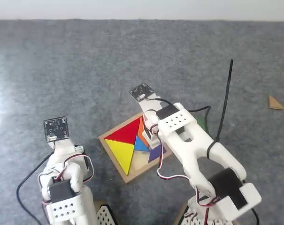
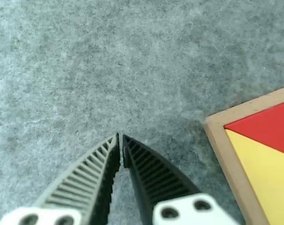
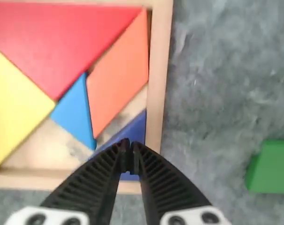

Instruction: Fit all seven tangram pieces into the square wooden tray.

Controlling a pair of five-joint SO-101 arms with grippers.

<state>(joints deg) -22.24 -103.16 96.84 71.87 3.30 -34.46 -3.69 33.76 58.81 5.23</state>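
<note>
On the grey mat (image 1: 85,70), between the two arms and nearer the right one: the square wooden tray (image 1: 112,159), turned corner-first toward them.

Inside the tray, a large red triangle (image 1: 125,133) and a large yellow triangle (image 1: 122,152), each flush along a rim, sharing one edge from a tray corner to the middle. Against the next rim, an orange parallelogram (image 3: 120,79), one long side tight on the red triangle. Wedged between yellow and orange, a small blue triangle (image 3: 76,112). Just inside the same rim as the orange, an indigo piece (image 3: 138,125), partly hidden, shape not readable, with a thin strip of bare wood between it and the orange edge. Beside the blue triangle and toward the near rim, open bare tray floor (image 3: 43,145).

Low over the indigo piece: the right gripper (image 3: 130,143), closed tip to tip, nothing between the fingers; contact with the piece impossible to tell.

Over bare mat just off a tray corner, apart from the rim: the left gripper (image 2: 120,137), closed, empty.

Outside the tray, near the right arm, with mat between it and the rim: a green piece (image 3: 271,166). Far off on the right side, well apart from everything: a small tan triangle (image 1: 274,103). Upright beside the right arm, a black cable (image 1: 226,101). Beyond the tray and to its left, wide open mat.
</note>
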